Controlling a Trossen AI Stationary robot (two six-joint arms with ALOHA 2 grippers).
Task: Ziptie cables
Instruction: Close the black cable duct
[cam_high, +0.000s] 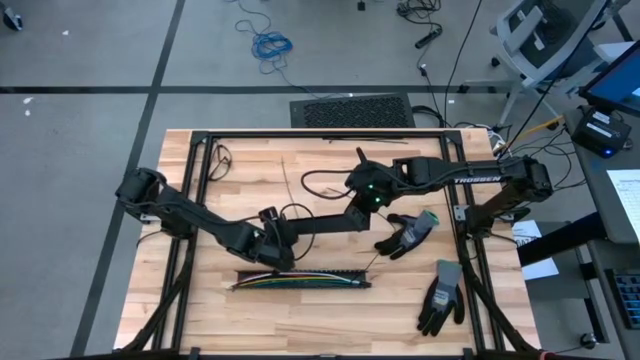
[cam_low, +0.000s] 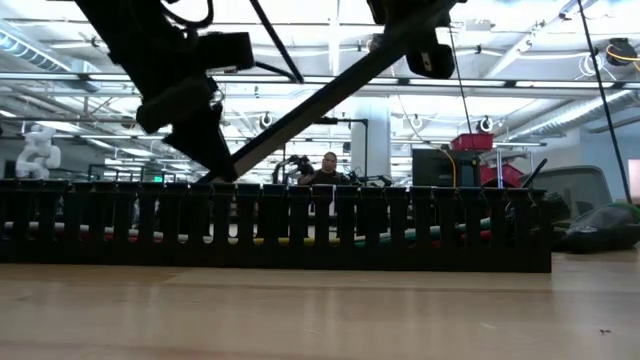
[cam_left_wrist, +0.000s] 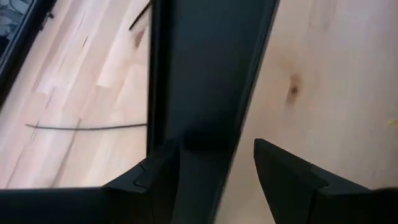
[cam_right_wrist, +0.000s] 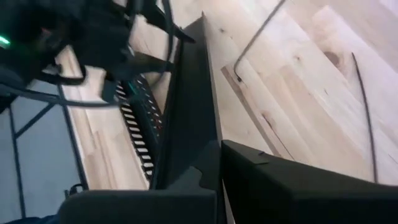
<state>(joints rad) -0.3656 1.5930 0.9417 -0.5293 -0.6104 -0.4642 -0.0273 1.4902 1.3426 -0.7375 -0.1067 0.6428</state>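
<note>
1. Wooden table (cam_high: 200, 320): fills the middle of the high view, ringed by a black frame (cam_high: 200, 135).
2. Left arm (cam_high: 190, 212): reaches in from the table's left edge and angles down toward the table's centre.
3. Right arm (cam_high: 470, 180): stretches in from the right edge, wrist near the middle of the table.
4. Flat black bar (cam_high: 320, 227): hangs above the wood between the 2 grippers, slanting upward across the low view (cam_low: 320, 100).
5. Black slotted strip (cam_high: 300, 281): lies flat near the table's front edge, below the bar and apart from it; stands as a row of upright teeth in the low view (cam_low: 300, 225).
6. Cables (cam_high: 290, 281): lie lengthwise inside the slotted strip, with blue, red, orange and yellow-green showing; glimpsed through the slots in the low view (cam_low: 270, 240).
7. Left gripper (cam_left_wrist: 217, 149): sits at the bar's left end, just above the slotted strip, jaws apart on either side of the bar with a gap at 1 finger.
8. Right gripper (cam_right_wrist: 214, 155): sits at the bar's right end, jaws pressed together on the bar.
9. 2 grey-and-black gloves: 1 (cam_high: 408, 235) beside the right gripper, the other (cam_high: 440, 295) nearer the front right corner.
10. Thin dark strands (cam_high: 288, 185): lie loose on the wood behind the arms.
</note>
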